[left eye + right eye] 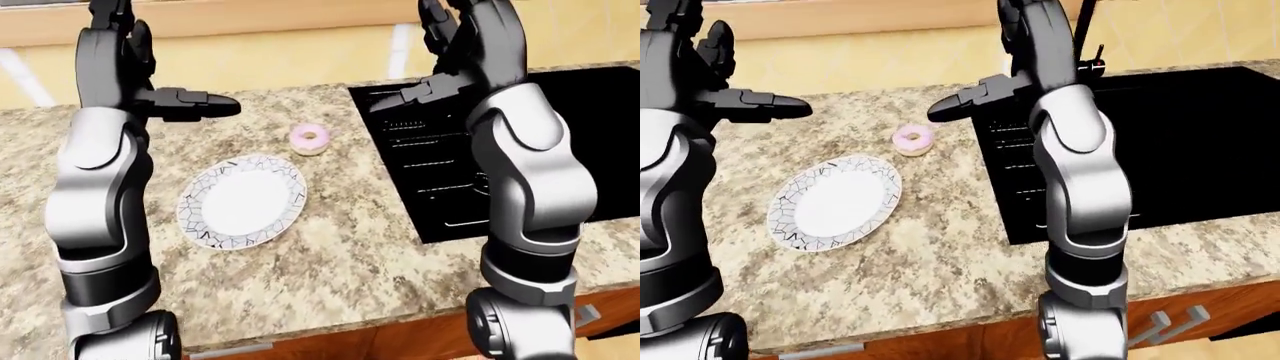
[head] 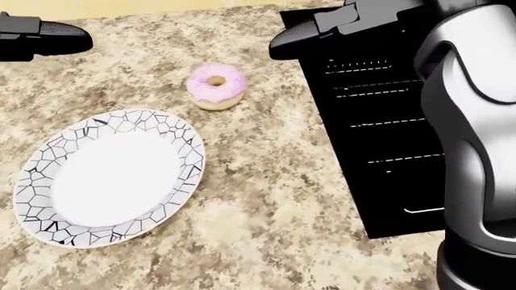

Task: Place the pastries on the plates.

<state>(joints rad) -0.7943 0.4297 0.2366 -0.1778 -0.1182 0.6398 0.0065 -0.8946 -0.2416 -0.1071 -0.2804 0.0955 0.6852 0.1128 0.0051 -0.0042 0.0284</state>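
Note:
A pink-frosted donut (image 2: 215, 86) lies on the granite counter, just up and right of a white plate with a black crackle rim (image 2: 190, 147). The plate holds nothing. Both hands are raised above the counter, apart from both things. My left hand (image 1: 225, 106) is open and empty, fingers pointing right, up and left of the plate. My right hand (image 1: 940, 112) is open and empty, fingers pointing left, hovering to the right of the donut over the sink's left edge. One plate and one pastry show.
A black sink (image 1: 560, 135) is set into the counter (image 1: 330, 262) on the right, with a faucet (image 1: 1085, 45) at its top edge. The counter's near edge runs along the bottom of the eye views, with cabinet handles (image 1: 1160, 324) below it.

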